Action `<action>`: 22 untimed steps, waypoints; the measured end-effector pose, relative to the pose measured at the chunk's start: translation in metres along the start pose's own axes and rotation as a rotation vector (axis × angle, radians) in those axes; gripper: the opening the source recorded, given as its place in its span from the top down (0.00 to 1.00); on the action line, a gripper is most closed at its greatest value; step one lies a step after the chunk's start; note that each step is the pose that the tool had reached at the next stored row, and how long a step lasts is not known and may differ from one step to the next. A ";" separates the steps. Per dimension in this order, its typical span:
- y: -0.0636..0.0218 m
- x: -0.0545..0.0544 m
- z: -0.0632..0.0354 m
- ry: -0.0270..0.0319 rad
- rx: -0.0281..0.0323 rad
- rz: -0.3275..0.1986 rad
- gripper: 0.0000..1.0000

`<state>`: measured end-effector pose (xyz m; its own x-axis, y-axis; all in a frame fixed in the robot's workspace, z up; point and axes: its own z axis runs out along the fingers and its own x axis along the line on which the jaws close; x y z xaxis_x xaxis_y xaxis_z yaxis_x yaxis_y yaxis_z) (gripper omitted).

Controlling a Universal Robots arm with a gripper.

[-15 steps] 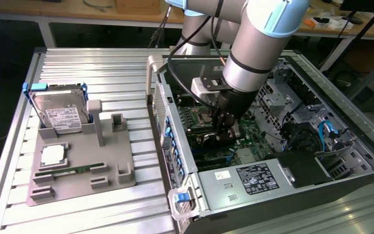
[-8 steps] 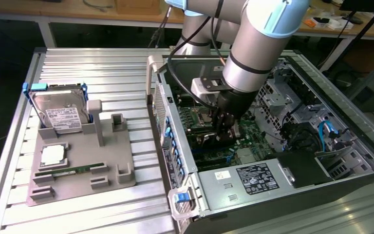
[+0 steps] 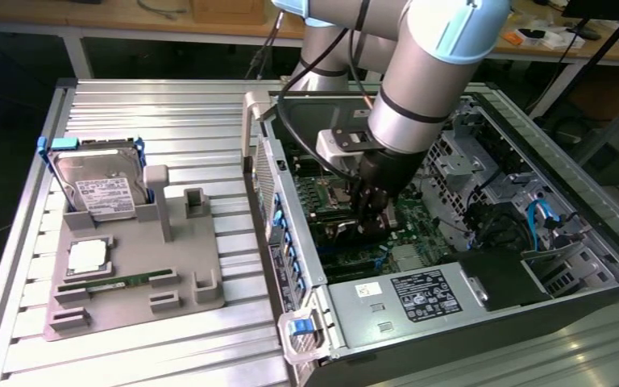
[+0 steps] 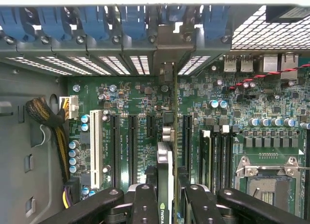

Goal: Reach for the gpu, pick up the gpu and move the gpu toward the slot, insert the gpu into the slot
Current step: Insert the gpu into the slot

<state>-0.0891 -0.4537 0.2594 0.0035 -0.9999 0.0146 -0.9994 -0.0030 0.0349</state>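
Note:
My gripper (image 3: 374,211) is down inside the open computer case, over the green motherboard (image 4: 227,122). In the wrist view the gripper (image 4: 167,202) is shut on the gpu (image 4: 164,161), with one black finger (image 4: 145,204) on each side of it. The gpu is a thin dark card seen edge-on. Its silver bracket (image 4: 165,49) reaches the rear wall of the case. The card stands upright between two long dark connector strips (image 4: 131,146). The slot beneath it is covered by the card, and I cannot tell how deep the card sits.
A white connector strip (image 4: 96,141) and a cable bundle (image 4: 48,117) lie beside the card, with the processor socket (image 4: 264,183) on its other side. Outside the case, on the exterior view's left, a grey fixture (image 3: 191,282) holds a silver hard drive (image 3: 97,189) and a green memory stick (image 3: 116,282).

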 end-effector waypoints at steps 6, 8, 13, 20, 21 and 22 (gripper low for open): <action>0.0000 0.000 0.0026 -0.0003 -0.0004 0.000 0.73; 0.0000 0.000 0.0034 0.0001 -0.0001 0.000 0.73; -0.0002 0.000 0.0064 -0.0006 0.0003 0.000 0.73; -0.0003 0.000 0.0089 0.0002 -0.0001 0.000 0.73; -0.0003 0.000 0.0090 0.0001 0.0000 0.000 0.73; -0.0003 0.000 0.0090 0.0000 0.0000 0.000 0.73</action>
<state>-0.0891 -0.4537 0.2503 0.0035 -0.9999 0.0145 -0.9994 -0.0030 0.0348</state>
